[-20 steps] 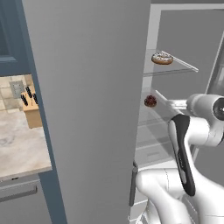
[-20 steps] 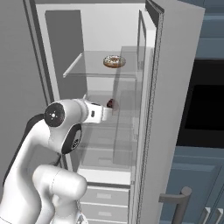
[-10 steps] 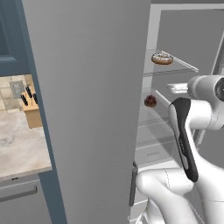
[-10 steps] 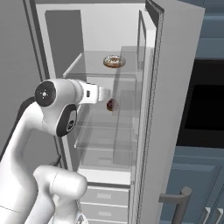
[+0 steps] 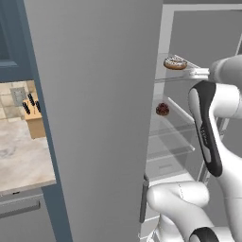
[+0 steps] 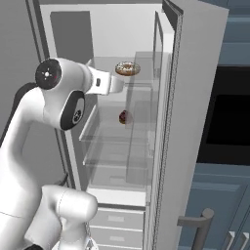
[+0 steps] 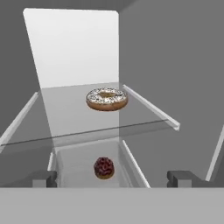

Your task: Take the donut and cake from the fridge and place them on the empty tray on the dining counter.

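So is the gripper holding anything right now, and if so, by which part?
Nothing is held. The gripper is open with empty space between its fingertips, short of the donut on the upper glass shelf and the cake on the shelf below.

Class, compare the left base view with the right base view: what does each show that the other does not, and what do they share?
Left base view alone: a wooden knife block on a beige marbled counter. Right base view alone: a dark oven front. Both: the open grey fridge, the pale-iced ring donut on a glass shelf above the dark round cake.
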